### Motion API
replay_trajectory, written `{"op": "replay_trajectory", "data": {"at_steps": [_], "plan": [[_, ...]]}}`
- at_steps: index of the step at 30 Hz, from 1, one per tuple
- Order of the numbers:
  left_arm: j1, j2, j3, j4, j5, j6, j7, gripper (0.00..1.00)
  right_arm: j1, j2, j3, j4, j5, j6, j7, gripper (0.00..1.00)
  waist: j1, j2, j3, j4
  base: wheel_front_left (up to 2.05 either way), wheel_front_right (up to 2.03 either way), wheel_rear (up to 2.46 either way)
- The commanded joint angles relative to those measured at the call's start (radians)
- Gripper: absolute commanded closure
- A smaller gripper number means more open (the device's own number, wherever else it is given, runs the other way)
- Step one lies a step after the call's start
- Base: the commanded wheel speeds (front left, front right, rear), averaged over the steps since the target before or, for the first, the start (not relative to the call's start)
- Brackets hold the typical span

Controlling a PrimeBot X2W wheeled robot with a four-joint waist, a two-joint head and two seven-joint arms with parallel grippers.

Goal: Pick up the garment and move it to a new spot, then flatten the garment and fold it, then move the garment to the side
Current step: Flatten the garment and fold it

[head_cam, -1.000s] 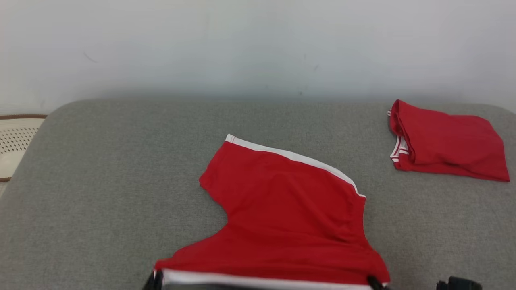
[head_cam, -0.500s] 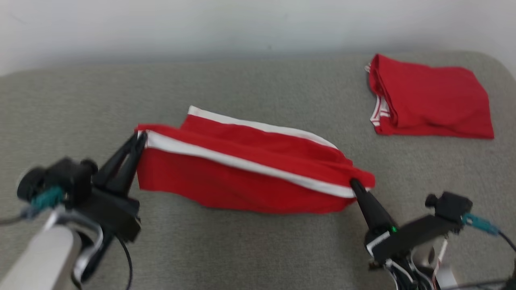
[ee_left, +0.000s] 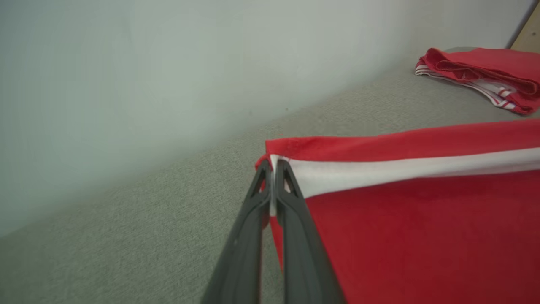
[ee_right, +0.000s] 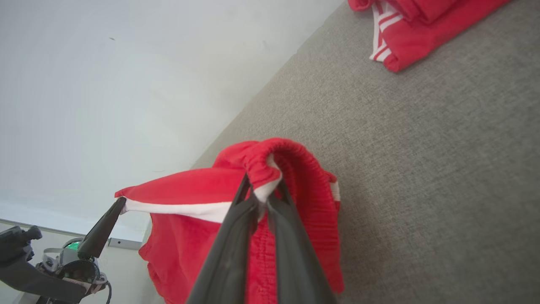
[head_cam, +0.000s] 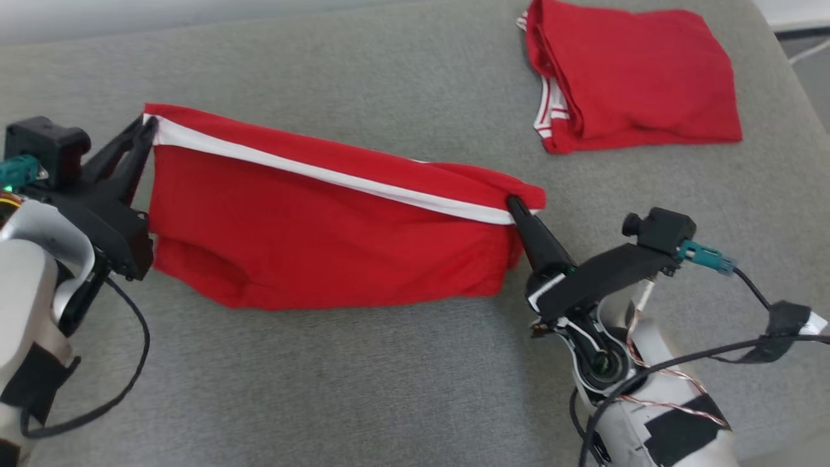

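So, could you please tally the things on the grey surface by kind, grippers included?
Red garments with white trim: 2, the held garment and the folded garment.
Grippers: 2, the left gripper and the right gripper, each shut on the held garment.
Total: 4.

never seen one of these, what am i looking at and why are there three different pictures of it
It is a two-armed robot folding clothes on a grey padded surface. The wide picture comes from a camera on its head, looking down. The other two come from small cameras on its wrists, each looking along that arm's two dark fingers. The left tool and the right tool are both shut on a red garment, each pinching one end of its white-banded edge, so the cloth hangs stretched between them. In the left wrist picture you see that pinch up close. At the far right lies a second red garment, already folded.
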Motion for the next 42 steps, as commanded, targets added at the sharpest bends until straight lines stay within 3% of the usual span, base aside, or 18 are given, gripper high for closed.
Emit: {"op": "replay_trajectory", "data": {"at_steps": [1,8,10,11,12,16,25,36,42], "plan": [[-0.025,0.0,-0.007,0.046,0.001,-0.004,-0.004,1.0,-0.026,-0.001,0.015,0.025,0.022,0.001,-0.031,1.0,-0.0003,-0.0003,0.052,-0.052,0.0,0.0,0.0],[-0.089,-0.005,-0.054,0.209,-0.002,-0.011,-0.032,1.0,-0.092,0.0,0.122,0.121,0.091,0.001,-0.106,1.0,-0.0003,-0.0003,0.061,-0.064,0.0,0.0,0.0],[-0.098,-0.013,-0.066,0.235,-0.005,-0.013,-0.05,1.0,-0.103,0.0,0.147,0.138,0.1,0.001,-0.125,0.33,-0.0003,-0.0003,0.058,-0.06,0.0,0.0,0.0],[-0.102,-0.017,-0.071,0.246,-0.004,-0.013,-0.064,0.55,-0.107,0.0,0.158,0.148,0.108,0.001,-0.132,0.0,-0.0003,-0.0003,0.055,-0.057,0.0,0.0,0.0],[-0.105,-0.022,-0.077,0.254,-0.003,-0.013,-0.077,0.0,-0.111,0.0,0.166,0.154,0.109,0.001,-0.139,0.0,-0.0003,-0.0003,0.051,-0.053,0.0,0.0,0.0],[-0.102,-0.048,-0.095,0.286,-0.013,-0.014,-0.119,0.0,-0.11,-0.003,0.175,0.158,0.1,0.001,-0.177,0.0,-0.0003,-0.0003,0.025,-0.032,0.0,0.0,0.0],[-0.04,-0.073,-0.084,0.283,-0.049,-0.007,-0.219,0.0,-0.036,-0.083,0.171,0.105,-0.002,0.001,-0.267,0.0,-0.0003,-0.0003,-0.053,0.007,0.0,0.0,0.0],[0.155,-0.089,-0.001,0.075,-0.068,0.103,-0.264,0.0,0.128,-0.141,0.046,-0.034,-0.209,0.001,-0.353,0.0,-0.0003,-0.0003,-0.133,0.043,0.0,0.0,0.0],[0.255,-0.102,0.032,-0.059,-0.058,0.151,-0.265,0.0,0.254,-0.1,-0.055,-0.149,-0.409,0.001,-0.374,0.0,-0.0003,-0.0003,-0.144,0.063,0.0,0.0,0.0]]}}
